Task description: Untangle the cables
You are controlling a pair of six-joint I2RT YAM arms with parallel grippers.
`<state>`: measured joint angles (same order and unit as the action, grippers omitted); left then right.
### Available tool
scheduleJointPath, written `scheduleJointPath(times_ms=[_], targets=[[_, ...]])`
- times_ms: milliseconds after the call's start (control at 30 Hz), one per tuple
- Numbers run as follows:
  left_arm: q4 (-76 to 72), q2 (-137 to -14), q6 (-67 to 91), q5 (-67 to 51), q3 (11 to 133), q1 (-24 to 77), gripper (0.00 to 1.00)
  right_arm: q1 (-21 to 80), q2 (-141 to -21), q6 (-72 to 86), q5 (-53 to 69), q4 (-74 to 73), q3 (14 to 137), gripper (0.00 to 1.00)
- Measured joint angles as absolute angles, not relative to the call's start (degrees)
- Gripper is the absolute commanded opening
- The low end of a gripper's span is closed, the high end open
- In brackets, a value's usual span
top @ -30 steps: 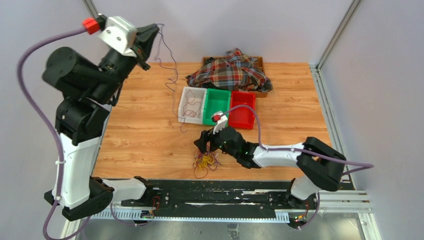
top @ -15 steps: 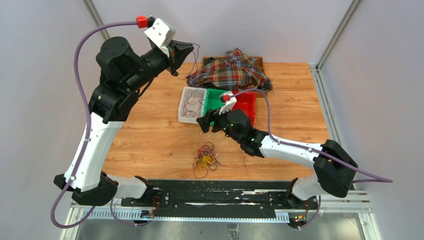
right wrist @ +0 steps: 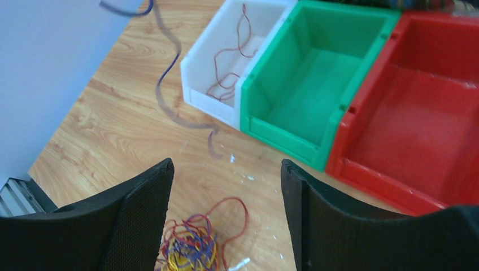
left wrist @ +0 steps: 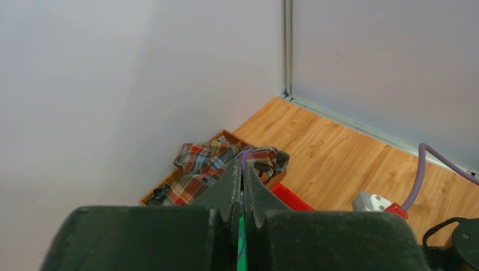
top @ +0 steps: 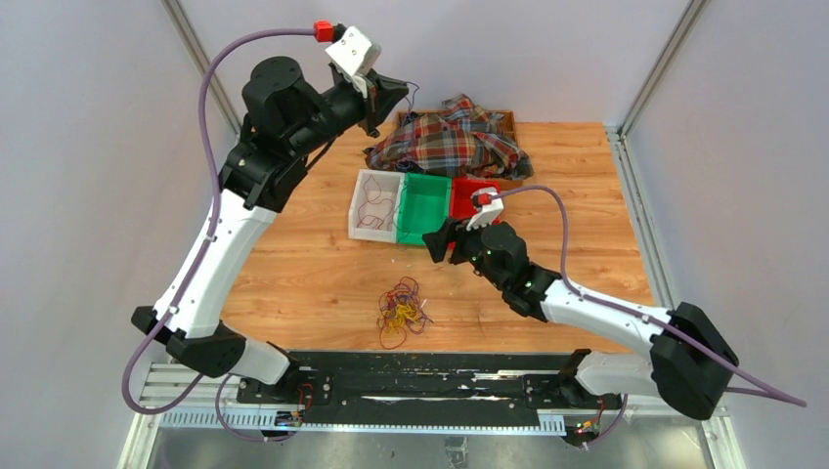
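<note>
A tangle of red, yellow and purple cables [top: 401,313] lies on the wooden table near the front edge; the right wrist view shows it low down [right wrist: 189,245]. One dark red cable [right wrist: 231,73] rests loose in the white bin [top: 364,227]. My left gripper [top: 399,95] is raised high at the back, shut on a thin purple cable [left wrist: 244,154] that dangles below it [right wrist: 148,8]. My right gripper [top: 440,239] hovers open at the front edge of the green bin, behind the tangle, with nothing between its fingers [right wrist: 152,192].
White, green [top: 425,234] and red [top: 481,188] bins stand side by side mid-table; the green one [right wrist: 316,73] and the red one [right wrist: 429,101] hold nothing. A plaid cloth [top: 450,142] is heaped on a brown tray at the back.
My left arm has swung right and come lower, carrying the purple cable clear of the tangle. My right gripper has lifted off the tangle and moved back-right toward the bins.
</note>
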<state>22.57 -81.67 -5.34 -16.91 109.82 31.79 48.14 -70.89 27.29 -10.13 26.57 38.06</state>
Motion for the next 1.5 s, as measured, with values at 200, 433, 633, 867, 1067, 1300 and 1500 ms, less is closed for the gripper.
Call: scheduleJointPath(times_ms=[200,433,633,867,1067,1300,1500], targets=[[20.25,-84.73,-4.86,-16.97,109.86,32.27,0.01,47.42,-63.26,28.58,-11.94,24.4,31.03,0.68],[16.51,-88.88,-4.95,-17.19,109.82,32.49,0.0,47.16,-56.25,28.97,-14.15,23.11,27.62,0.65],[14.59,-92.4,-7.75,-17.28,108.31,32.51,0.0,47.11,-53.15,28.77,-15.66,21.85,26.04,0.64],[14.09,-92.6,-11.07,-16.84,98.65,32.62,0.0,46.81,-49.67,28.49,-17.15,20.95,24.51,0.62],[16.36,-94.52,-14.66,-16.51,96.2,32.82,0.0,46.02,-49.28,28.51,-18.02,20.23,24.45,0.61],[18.96,-98.74,-19.75,-14.26,94.15,33.15,0.0,45.06,-48.86,28.58,-18.15,19.22,24.03,0.61],[21.61,-106.15,-24.29,-11.92,95.85,33.58,0.0,43.38,-48.53,28.88,-18.06,18.52,23.55,0.6]])
